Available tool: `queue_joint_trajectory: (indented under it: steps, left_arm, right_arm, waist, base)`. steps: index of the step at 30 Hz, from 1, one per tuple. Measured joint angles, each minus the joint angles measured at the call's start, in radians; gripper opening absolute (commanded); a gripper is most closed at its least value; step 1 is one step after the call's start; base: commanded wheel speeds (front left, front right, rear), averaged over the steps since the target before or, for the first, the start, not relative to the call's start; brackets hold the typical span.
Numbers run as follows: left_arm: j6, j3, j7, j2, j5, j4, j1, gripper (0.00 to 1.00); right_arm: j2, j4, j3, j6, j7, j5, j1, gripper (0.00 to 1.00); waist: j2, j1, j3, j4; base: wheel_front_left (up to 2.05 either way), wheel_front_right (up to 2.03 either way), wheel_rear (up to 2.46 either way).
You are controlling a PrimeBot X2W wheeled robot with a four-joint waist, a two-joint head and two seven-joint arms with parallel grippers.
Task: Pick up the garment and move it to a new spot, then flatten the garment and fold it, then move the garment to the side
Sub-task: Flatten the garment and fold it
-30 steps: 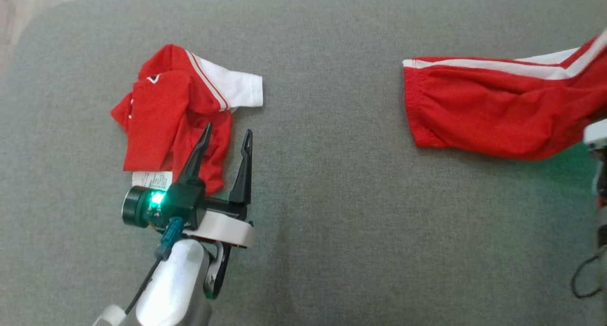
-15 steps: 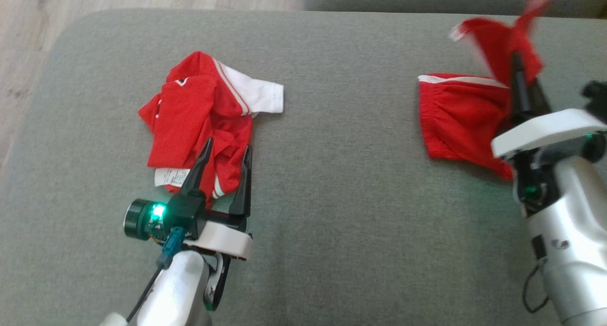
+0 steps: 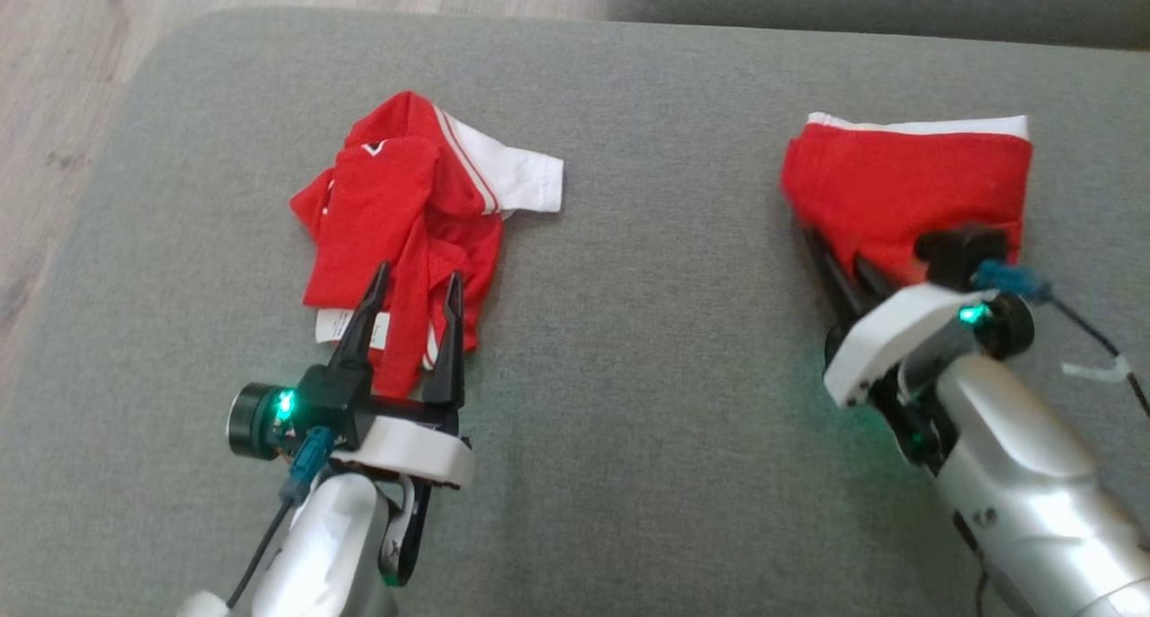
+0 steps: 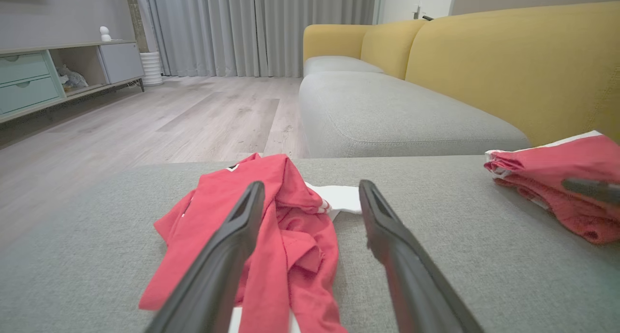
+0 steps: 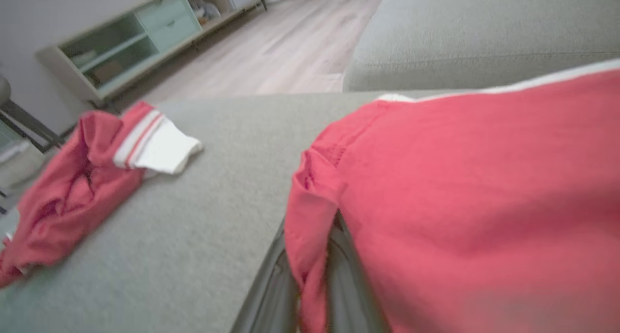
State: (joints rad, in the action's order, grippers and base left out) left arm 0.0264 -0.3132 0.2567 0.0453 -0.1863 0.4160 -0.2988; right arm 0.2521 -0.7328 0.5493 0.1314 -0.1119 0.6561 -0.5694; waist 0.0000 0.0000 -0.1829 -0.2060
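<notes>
The left gripper [image 3: 415, 277] hangs with jaws wide apart over the shirt [image 3: 395, 204]. The right gripper [image 3: 835, 271] pinches the garment [image 3: 907, 181].

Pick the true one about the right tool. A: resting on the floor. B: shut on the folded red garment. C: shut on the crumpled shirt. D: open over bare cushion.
B: the right tool pinches the folded red garment between closed fingers.

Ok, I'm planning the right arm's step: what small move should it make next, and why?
Probably open the right gripper and let go: it pinches the edge of the folded garment, which lies doubled over on the grey cushion.
</notes>
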Motion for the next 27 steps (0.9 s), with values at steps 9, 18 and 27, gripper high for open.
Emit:
queue_joint_trajectory:
  steps: [9, 18, 27]
  left_arm:
    - [-0.006, -0.001, 0.000, 0.000, 0.000, 0.001, 0.001, 1.00]
    - [-0.001, 0.030, 0.000, -0.001, -0.010, -0.066, 0.044, 1.00]
    - [0.006, 0.099, 0.000, -0.001, -0.005, -0.145, 0.100, 1.00]
  right_arm:
    - [0.007, -0.111, 0.117, 0.000, -0.100, -0.086, -0.028, 1.00]
    - [0.005, 0.043, -0.173, 0.000, -0.136, -0.232, 0.015, 1.00]
    - [-0.177, 0.395, -0.584, 0.000, -0.139, -0.579, 0.368, 1.00]
  waist:
    - [0.0000, 0.0000, 0.034, 0.056]
    - [0.0000, -0.0001, 0.088, 0.157]
    - [0.0000, -0.0001, 0.106, 0.264]
  base:
    - [0.00, 0.00, 0.00]
    - [0.00, 0.00, 0.00]
    - [0.00, 0.00, 0.00]
